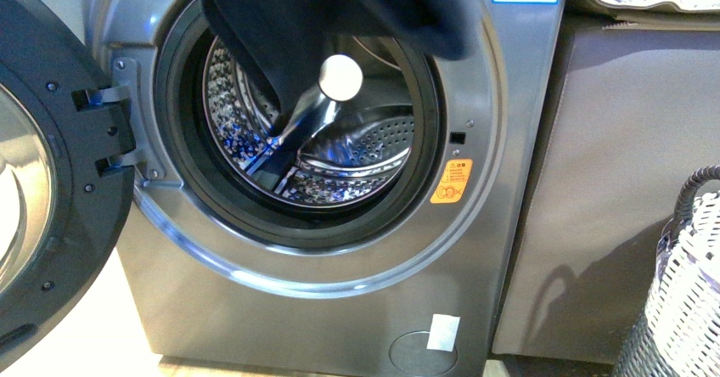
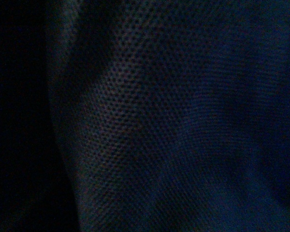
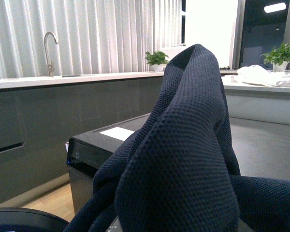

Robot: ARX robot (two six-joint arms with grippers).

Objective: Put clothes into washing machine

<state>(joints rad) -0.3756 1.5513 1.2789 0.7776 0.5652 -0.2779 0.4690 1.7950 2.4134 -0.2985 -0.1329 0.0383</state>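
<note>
Beside a grey cabinet [image 1: 628, 182], we saw the washing machine [image 1: 340, 267] open, the clothes [image 1: 340, 12] hanging over the drum mouth [image 1: 382, 143], not yet inside. Left wrist showed only the clothes; right wrist showed them with the room behind, so we couldn't tell either gripper's hold.

Place looked like a home-style laundry and kitchen area: grey front-loading washing machine [image 1: 340, 258] beside a plain cabinet [image 1: 620, 182] and white woven basket [image 1: 689, 296], long counter [image 3: 87, 77] with curved tap [image 3: 49, 46], potted plants [image 3: 157, 59], pale pleated curtains [image 3: 111, 34] behind.
</note>
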